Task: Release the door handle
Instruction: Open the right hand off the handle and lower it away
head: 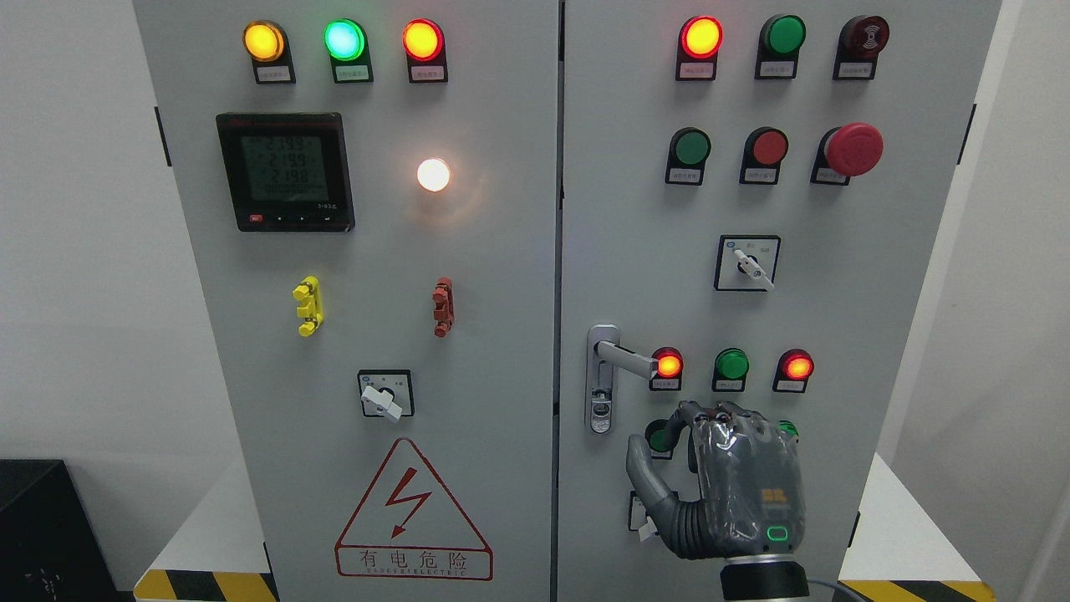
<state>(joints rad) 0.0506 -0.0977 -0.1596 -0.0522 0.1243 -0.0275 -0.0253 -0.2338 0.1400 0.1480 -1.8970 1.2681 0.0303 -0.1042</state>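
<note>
A silver lever door handle (625,356) sits on the right door of the grey electrical cabinet (501,251), its lever pointing right, level, with a keyhole plate (599,410) below it. My right hand (719,477) comes up from the bottom edge, back of the hand toward the camera. It hangs below and to the right of the handle, apart from it. Its thumb (645,472) is spread to the left, its fingers are loosely bent toward the door, and it holds nothing. The hand hides part of the lower row of buttons.
The doors carry lit indicator lamps (669,365), push buttons, a red emergency stop (853,149), rotary switches (749,263), and a meter display (286,171). A seam (558,334) divides the two doors. A black box (42,527) stands at lower left. Hazard striping (201,585) runs along the base.
</note>
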